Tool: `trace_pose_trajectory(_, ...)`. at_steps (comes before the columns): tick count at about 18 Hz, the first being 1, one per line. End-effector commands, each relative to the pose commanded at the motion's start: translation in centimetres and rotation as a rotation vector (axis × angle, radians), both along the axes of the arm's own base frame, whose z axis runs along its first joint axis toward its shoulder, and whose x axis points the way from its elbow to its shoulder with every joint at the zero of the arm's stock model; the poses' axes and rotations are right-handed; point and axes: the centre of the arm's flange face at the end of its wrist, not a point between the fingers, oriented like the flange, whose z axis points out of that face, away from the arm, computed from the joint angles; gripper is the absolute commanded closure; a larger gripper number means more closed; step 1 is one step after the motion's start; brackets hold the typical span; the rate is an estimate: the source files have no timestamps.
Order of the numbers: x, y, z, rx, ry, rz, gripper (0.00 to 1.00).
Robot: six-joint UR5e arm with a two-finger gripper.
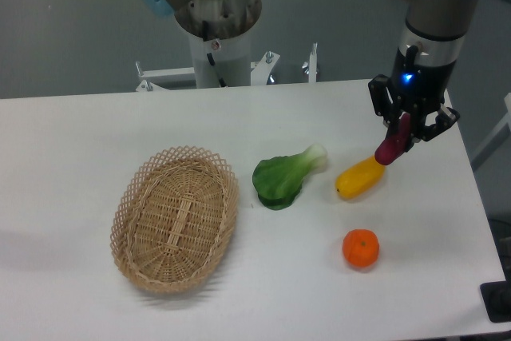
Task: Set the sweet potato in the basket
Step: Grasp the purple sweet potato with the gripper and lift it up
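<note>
The sweet potato [392,144] is a small magenta-purple tuber, held tilted in my gripper [404,131] well above the table at the right. The gripper is shut on its upper end; the lower end hangs over the tip of the yellow vegetable. The basket [175,217] is a shallow oval of tan wicker with a looped rim, lying empty on the left part of the table, far to the left of the gripper.
A yellow oblong vegetable [360,178] lies right below the sweet potato. A green leafy vegetable [286,176] lies between it and the basket. A round orange fruit [361,248] sits near the front right. The arm's base [217,33] stands behind the table.
</note>
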Motion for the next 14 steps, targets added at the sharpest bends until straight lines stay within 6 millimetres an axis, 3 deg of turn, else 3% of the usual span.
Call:
trace_pose_trajectory(3, 0.4, 0.2, 0.0, 0.003, -0.005, 0.013, 0.86)
trace_pose_trajectory(8, 2.5, 2.5, -0.6, 0.007, -0.037, 0.055, 0.86)
trace_pose_trajectory(11, 4.8, 4.9, -0.6, 0.016, -0.055, 0.089, 0.86)
trace_pose_trajectory(14, 7.3, 7.7, -1.9, 0.024, -0.086, 0.153, 0.86)
